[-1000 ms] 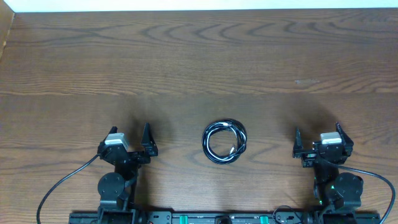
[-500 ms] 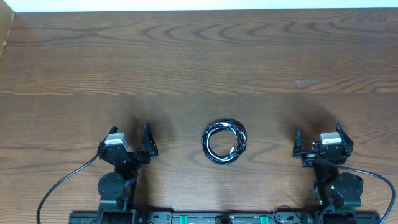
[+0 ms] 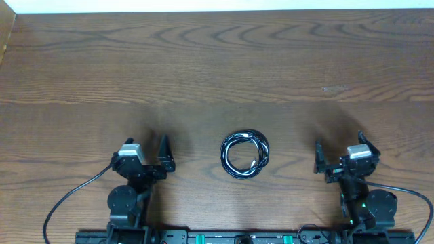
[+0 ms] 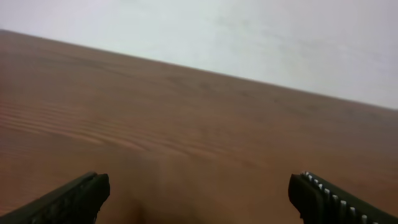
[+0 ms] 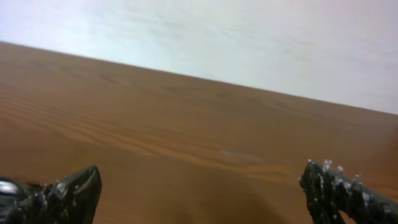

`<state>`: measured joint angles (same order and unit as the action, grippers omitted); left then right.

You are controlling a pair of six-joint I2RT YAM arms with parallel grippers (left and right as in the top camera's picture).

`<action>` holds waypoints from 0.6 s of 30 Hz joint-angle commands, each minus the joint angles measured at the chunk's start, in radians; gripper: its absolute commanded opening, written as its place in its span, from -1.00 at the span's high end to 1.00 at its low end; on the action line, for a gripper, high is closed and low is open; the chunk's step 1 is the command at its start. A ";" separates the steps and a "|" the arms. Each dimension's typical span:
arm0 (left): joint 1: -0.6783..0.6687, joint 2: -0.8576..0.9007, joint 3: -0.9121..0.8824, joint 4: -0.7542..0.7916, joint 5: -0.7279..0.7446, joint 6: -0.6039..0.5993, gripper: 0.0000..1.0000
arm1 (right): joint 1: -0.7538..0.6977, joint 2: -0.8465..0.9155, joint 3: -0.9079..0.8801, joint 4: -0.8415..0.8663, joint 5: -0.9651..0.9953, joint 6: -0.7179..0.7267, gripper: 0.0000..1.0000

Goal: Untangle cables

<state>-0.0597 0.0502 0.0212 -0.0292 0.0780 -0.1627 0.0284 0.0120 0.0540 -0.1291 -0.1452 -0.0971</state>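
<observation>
While both arms are sitting low at the near edge of the wooden table (image 3: 217, 68), you are looking at the cables (image 3: 245, 154) lying wound together in one small round coil on the bare wood, midway between the two grippers and well apart from each. The coil is showing mostly black cord, with a thin light strand running along its right inner side; the plug ends are too small to pick out. Your left gripper (image 3: 145, 152) is sitting to the left of the coil, released, its jaws spread wide and gripping nothing. In the left wrist view its dark fingertips (image 4: 78, 196) are framing only bare wood grain and a pale wall (image 4: 249, 37) beyond the far edge. Your right gripper (image 3: 339, 152) is sitting to the right of the coil, likewise released and spread wide, and in its own wrist view the fingertips (image 5: 78, 190) are bracketing nothing but table. A thick black arm wire (image 3: 68, 202) is curving out from the left gripper's wrist toward the near edge.
</observation>
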 commanded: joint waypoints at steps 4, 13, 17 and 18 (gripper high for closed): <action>0.002 0.132 0.098 -0.072 0.203 -0.200 -0.96 | 0.005 0.035 0.047 0.007 -0.180 0.172 -0.98; 0.002 0.510 0.581 -0.356 0.343 -0.203 -0.96 | 0.005 0.426 0.422 -0.137 -0.326 0.201 -0.98; 0.002 0.647 0.768 -0.512 0.383 -0.202 -0.96 | 0.006 0.681 0.648 -0.328 -0.380 0.201 -0.98; 0.002 0.669 0.795 -0.534 0.383 -0.202 -0.96 | 0.006 0.735 0.691 -0.377 -0.393 0.201 -0.98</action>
<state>-0.0597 0.6559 0.7250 -0.5163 0.4000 -0.3527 0.0284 0.5987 0.6247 -0.4198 -0.4599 0.0898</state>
